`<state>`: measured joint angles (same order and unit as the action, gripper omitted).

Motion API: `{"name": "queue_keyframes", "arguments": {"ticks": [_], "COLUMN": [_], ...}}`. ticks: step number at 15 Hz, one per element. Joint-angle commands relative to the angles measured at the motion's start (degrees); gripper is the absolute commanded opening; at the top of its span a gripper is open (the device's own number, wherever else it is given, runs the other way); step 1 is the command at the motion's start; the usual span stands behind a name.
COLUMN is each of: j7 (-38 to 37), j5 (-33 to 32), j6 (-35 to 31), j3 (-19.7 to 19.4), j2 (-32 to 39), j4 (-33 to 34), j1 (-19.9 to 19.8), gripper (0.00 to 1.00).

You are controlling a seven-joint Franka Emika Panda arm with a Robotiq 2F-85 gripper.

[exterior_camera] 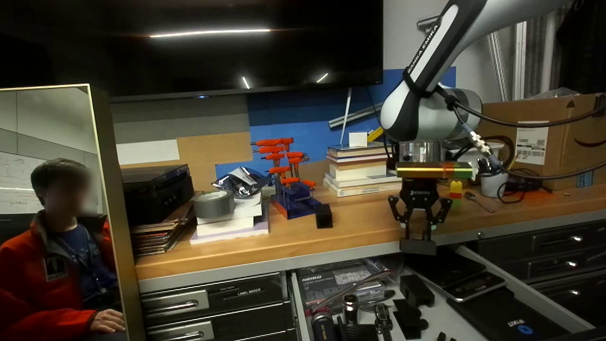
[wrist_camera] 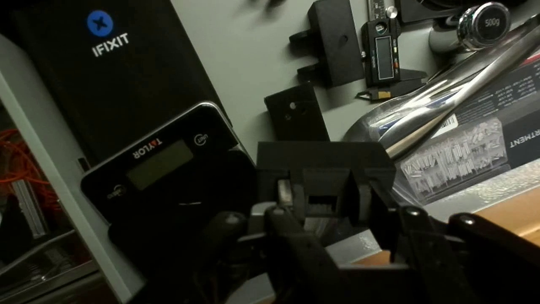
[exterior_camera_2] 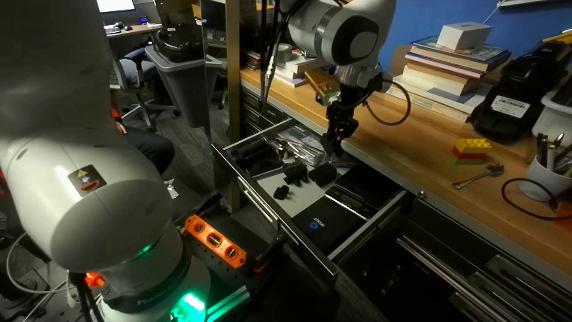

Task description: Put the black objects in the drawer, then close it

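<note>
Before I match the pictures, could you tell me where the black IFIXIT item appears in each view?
In an exterior view: the IFIXIT item is at lower right, inside the open drawer.
In an exterior view: the IFIXIT item lies below centre, slightly right.
Wrist view: the IFIXIT item fills much of the upper left.
Shared landmark: the black scale, next to it in all three.

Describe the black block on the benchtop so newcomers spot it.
Find the long wooden benchtop under the black wall screen. On it stands a blue rack of orange-handled tools; the small rectangular black block sits beside its right end in an exterior view. Unlike the black pieces in the open grey drawer and the pincer, it rests on wood.
</note>
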<state>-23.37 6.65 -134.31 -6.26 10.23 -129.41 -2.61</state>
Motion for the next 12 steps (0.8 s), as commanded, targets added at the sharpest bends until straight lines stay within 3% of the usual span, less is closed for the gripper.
{"name": "queue_keyframes", "arguments": {"ticks": [1, 4, 8, 12], "j7": [-7.44, -16.44, -30.96, -49.77], "j5": [0.46, -3.53, -13.18, -29.42], "j6": [-14.08, -22.53, -27.82, -29.65], "j3": [0.32, -0.96, -4.64, -19.58], "j2": [-3.17, -2.77, -3.95, -3.31], "j4": [-9.88, -14.56, -18.59, -18.94], "j1": [1.60, 4.00, 7.15, 16.80], "gripper": [0.23, 0.23, 0.23, 0.23]}}
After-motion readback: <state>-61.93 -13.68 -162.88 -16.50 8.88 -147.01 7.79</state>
